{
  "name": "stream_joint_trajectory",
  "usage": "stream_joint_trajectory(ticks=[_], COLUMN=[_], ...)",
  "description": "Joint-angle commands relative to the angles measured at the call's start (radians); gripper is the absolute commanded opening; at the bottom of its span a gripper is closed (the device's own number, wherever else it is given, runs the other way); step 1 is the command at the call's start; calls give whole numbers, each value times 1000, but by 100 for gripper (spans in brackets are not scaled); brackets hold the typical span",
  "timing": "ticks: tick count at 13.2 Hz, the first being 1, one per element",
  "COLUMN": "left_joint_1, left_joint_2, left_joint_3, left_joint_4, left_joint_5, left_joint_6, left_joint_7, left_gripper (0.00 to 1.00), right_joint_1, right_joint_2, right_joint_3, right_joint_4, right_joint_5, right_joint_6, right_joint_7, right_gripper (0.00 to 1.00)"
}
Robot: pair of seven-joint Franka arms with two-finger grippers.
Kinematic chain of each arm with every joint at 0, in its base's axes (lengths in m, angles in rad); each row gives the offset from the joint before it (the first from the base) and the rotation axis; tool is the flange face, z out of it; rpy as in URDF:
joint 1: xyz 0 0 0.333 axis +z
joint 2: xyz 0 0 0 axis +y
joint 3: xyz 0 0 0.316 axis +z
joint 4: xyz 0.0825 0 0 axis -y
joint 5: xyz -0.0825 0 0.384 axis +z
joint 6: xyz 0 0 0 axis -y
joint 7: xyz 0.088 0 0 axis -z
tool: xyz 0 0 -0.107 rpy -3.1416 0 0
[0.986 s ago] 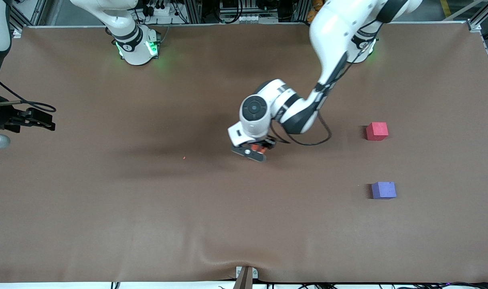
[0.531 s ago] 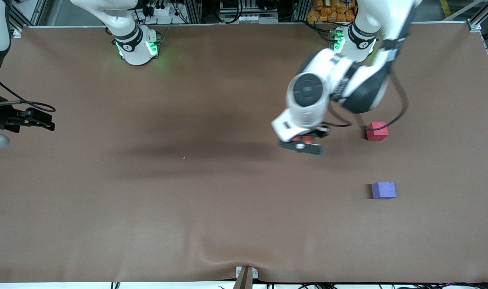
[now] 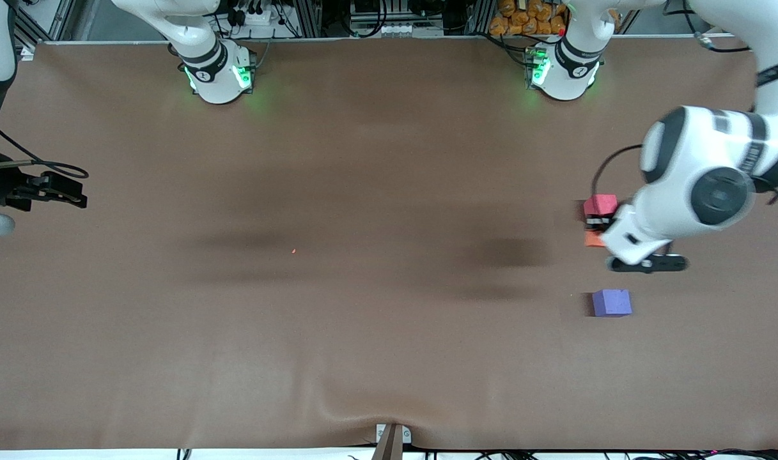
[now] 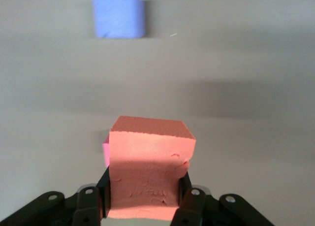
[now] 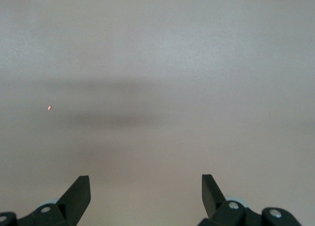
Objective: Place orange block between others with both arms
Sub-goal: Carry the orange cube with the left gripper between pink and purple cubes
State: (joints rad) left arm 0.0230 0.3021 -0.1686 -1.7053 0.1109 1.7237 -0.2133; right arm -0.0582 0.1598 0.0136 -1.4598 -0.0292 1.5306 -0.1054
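Brown table (image 3: 363, 332), metal framing (image 3: 376, 19)

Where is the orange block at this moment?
The left gripper holds the orange block in the air, over the table between the pinkish-red cube and the purple-blue cube.

No text, label or number can be read anywhere.

White jointed arms (image 3: 695, 185), dark grey joints, green-lit bases (image 3: 219, 76).
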Motion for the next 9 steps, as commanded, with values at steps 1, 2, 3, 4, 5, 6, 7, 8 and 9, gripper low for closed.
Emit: stream_joint_trajectory(ticks=[1,2,3,4,5,6,7,8,9], left_joint_1=[58,80,89,92,104,113,115,121,130], left_joint_2=[-14,-12,-9,-1,23,54,86,110,121], left_joint_3=[-19,-19,-20,-20,-20,-20,-19,-20,-19], left_joint_4=[-88,-124,-161,-189,-195,-194,-195,-195,-195], left_joint_5=[-17,-17,-17,-17,-17,-17,-17,-17,-17], left_joint_6=[84,129,187,244,282,316,360,394,399], left_joint_7=[5,18,34,37,43,45,48,64,69], left_gripper=[0,0,0,0,0,0,0,0,0], right_joint_1=[-2,-2,0,-2,-2,-2,-2,-2,-3], right_joint_2=[-2,-2,-2,-2,-2,-2,-2,-2,-2], right_joint_3=[3,3,3,3,3,3,3,2,2], right_joint_4=[13,13,13,13,13,13,13,13,13], right_joint_5=[-9,-9,-9,-9,-9,-9,-9,-11,-11], right_joint_6=[-13,-13,-13,-13,-13,-13,-13,-13,-13], right_joint_7=[1,1,1,1,1,0,0,0,0], right_gripper=[100,100,100,100,100,100,100,100,100])
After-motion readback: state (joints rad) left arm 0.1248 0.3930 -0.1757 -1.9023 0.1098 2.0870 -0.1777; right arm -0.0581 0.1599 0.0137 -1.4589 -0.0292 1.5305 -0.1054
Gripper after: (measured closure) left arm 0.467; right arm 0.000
